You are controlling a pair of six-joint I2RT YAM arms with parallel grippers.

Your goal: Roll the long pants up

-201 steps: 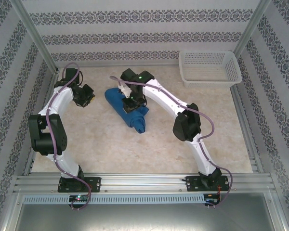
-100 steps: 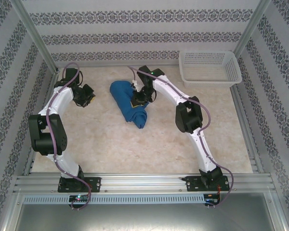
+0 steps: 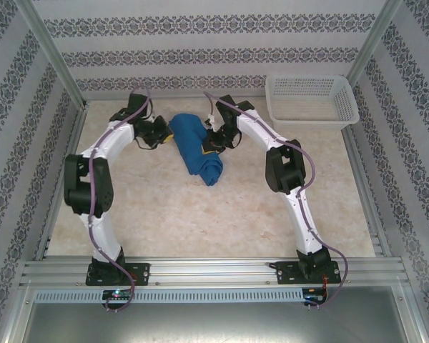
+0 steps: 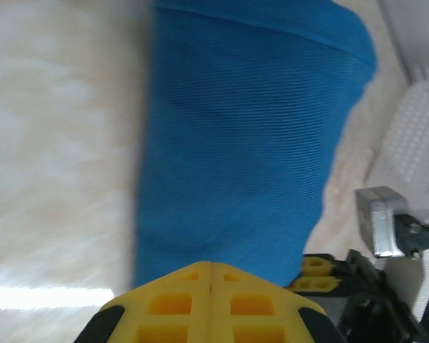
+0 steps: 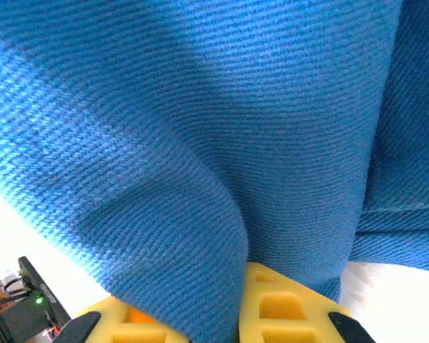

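Pants first, from overhead: the long pants (image 3: 198,146) lie as a bunched, part-rolled blue bundle at the far middle of the table (image 3: 200,221), well apart from the white basket (image 3: 311,118) in the far right corner. The 2 arms reach in from either side. The left gripper (image 3: 163,133) is at the bundle's left edge and the right gripper (image 3: 211,141) is on its right flank. From up here I cannot tell how either pair of jaws stands.

Over to the left wrist. The left gripper (image 4: 211,275) has its 2 yellow pads pressed together, with no cloth showing between them. Its tip is right at the edge of the long pants (image 4: 236,143), which spread away across the pale tabletop. Past the cloth, low on the right, sits the right gripper (image 4: 316,274), with the white basket (image 4: 415,136) behind it.

Now the right wrist, very close in. Blue weave of the long pants (image 5: 200,128) covers nearly everything, and a fold drops between the 2 fingers of the right gripper (image 5: 232,304). Those jaws are pinching the pants.

My read is that the roll is partly made and needs tightening. The right side should hold its fold firmly and turn it over evenly. The left should press or tuck its edge at the same pace, so the bundle rolls straight rather than skewing or springing loose.
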